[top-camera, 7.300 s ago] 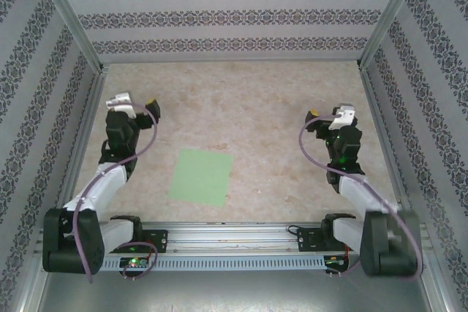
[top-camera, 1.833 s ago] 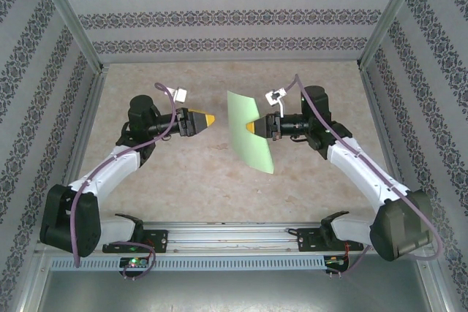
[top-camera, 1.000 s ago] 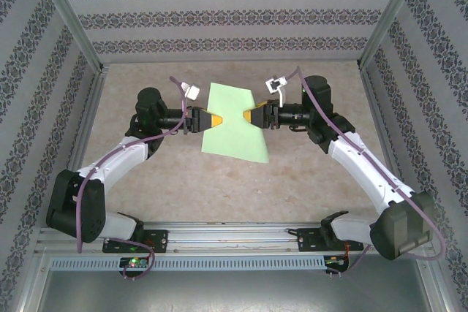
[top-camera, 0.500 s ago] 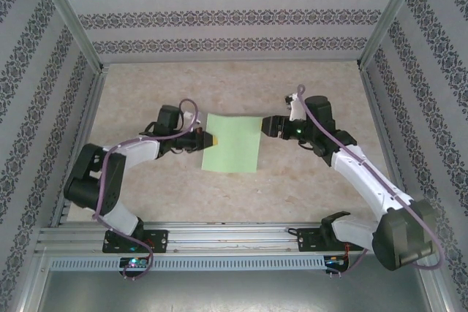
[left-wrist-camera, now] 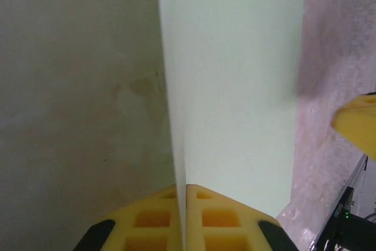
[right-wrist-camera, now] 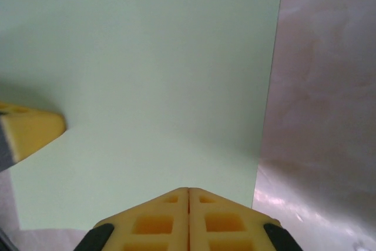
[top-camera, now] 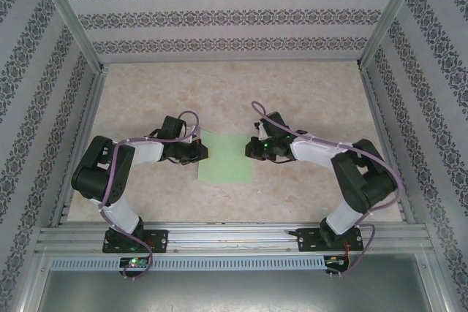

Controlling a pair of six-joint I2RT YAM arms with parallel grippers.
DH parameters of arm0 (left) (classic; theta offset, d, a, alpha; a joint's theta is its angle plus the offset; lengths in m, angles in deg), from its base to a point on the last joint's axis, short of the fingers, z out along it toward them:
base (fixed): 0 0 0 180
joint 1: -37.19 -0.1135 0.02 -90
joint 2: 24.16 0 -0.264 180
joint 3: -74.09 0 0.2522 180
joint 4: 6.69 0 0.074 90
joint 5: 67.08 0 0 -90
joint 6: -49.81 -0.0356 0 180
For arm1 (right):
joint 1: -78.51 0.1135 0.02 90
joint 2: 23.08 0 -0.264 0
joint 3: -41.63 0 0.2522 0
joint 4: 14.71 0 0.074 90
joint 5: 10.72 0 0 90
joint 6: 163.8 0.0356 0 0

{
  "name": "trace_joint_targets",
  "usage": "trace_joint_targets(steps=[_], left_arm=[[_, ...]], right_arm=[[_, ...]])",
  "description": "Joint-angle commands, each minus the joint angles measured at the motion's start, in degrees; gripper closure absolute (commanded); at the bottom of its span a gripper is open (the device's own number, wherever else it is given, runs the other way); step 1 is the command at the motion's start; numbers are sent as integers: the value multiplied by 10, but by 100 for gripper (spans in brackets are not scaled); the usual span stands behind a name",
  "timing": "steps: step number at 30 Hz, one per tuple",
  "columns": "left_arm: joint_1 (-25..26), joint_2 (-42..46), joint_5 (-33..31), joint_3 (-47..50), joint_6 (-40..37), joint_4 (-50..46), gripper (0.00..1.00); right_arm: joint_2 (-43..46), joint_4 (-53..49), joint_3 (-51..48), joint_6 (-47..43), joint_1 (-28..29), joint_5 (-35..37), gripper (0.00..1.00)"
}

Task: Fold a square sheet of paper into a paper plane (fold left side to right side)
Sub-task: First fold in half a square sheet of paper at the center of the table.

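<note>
Rail (top-camera: 234, 237) with both arm bases runs along the near edge. Beyond it the square sheet of paper (top-camera: 224, 160) lies on the table (top-camera: 307, 93), near its middle. At the sheet's 9 o'clock the left gripper (top-camera: 199, 153) is closed on the left edge, which stands up between its yellow fingers (left-wrist-camera: 197, 199). I think this grip is meant to carry that side over toward 3 o'clock. There the right gripper (top-camera: 253, 150) has its jaws together at the right edge. Whether it pinches the paper or only pins it down, I cannot tell. This gripper stands in the path of the fold. Toward 12 o'clock comes more table, then the patterned walls (top-camera: 234, 16).
</note>
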Motion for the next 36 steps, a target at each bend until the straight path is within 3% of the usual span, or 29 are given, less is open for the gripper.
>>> trace_joint_targets(steps=[1,12,26,36], left_arm=[[6,3,-4,-13,-14,-20,100],[9,8,4,-24,-10,-27,93],[43,49,53,-64,33,-22,44],[81,9,58,-91,57,10,36]], right_arm=[[-32,13,26,19,8,10,92],[-73,-24,25,3,13,41,90],[-93,-30,29,-4,17,43,85],[-92,-22,25,0,20,42,84]])
